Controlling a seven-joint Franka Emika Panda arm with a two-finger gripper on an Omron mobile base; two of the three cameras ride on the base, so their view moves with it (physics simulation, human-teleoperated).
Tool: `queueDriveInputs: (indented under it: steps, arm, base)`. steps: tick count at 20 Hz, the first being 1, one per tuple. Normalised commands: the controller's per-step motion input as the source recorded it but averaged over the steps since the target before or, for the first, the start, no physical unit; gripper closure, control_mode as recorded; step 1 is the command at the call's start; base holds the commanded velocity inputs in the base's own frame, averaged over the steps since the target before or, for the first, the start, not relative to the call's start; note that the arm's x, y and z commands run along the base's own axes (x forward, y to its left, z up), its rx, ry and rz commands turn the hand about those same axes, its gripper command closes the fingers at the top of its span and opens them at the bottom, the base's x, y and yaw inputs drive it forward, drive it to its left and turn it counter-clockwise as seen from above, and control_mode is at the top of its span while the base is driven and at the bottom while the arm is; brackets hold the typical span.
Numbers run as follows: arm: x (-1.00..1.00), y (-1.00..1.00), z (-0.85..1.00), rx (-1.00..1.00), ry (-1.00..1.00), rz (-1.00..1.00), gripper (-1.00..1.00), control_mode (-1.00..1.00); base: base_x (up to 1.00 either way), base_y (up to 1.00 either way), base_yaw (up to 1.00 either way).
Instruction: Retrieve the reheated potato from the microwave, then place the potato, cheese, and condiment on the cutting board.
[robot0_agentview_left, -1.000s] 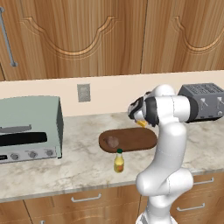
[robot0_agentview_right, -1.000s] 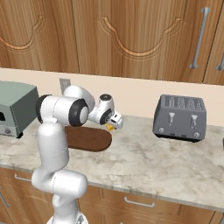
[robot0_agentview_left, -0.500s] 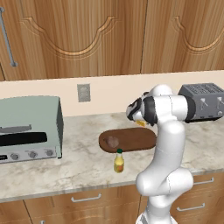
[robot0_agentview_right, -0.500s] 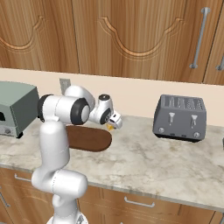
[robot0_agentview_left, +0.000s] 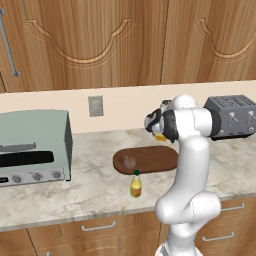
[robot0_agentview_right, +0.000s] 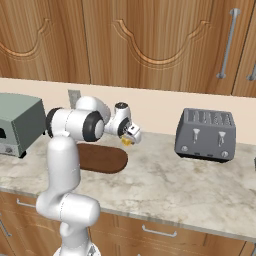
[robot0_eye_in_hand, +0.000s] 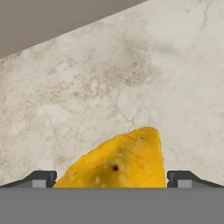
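Note:
The cheese (robot0_eye_in_hand: 118, 164), a yellow-orange wedge, is held above the marble counter between the two dark fingertips of my gripper (robot0_eye_in_hand: 111, 179). From the base views, the gripper (robot0_agentview_right: 131, 135) holds the cheese (robot0_agentview_right: 127, 141) behind the right end of the dark-brown cutting board (robot0_agentview_left: 155, 157). The brown potato (robot0_agentview_left: 129, 161) rests on the board's left part. In front of the board stands the condiment (robot0_agentview_left: 135, 184), upright on the counter. The microwave is out of view.
A pale grey-green toaster oven (robot0_agentview_left: 31, 147) stands at the left of the counter, and a dark grey toaster (robot0_agentview_right: 205, 134) at the right. A wall outlet (robot0_agentview_left: 95, 105) sits behind the board. Wooden cabinets hang above.
The hand has shifted only slightly, carrying the cheese with it. The jaws are closed on the cheese, and the potato, condiment and board have not moved.

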Motion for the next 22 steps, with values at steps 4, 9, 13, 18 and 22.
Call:
queueDriveInputs:
  steps: [4,9,13,18,22]
  arm:
    - [-0.01,0.0,-0.3,0.0,0.18,-0.02,1.0,-1.0]
    - [0.0,0.0,-0.29,0.0,0.16,-0.02,1.0,-1.0]
    - [-0.27,0.0,-0.14,0.03,0.03,-0.01,1.0,-1.0]
    - [-0.54,0.0,-0.03,0.1,-0.02,-0.01,1.0,-1.0]
    - [-0.53,0.01,-0.02,0.09,-0.14,-0.01,1.0,-1.0]
  base:
    - [0.0,0.0,0.0]
    - [0.0,0.0,0.0]
    - [0.0,0.0,0.0]
    - [0.0,0.0,0.0]
    - [0.0,0.0,0.0]
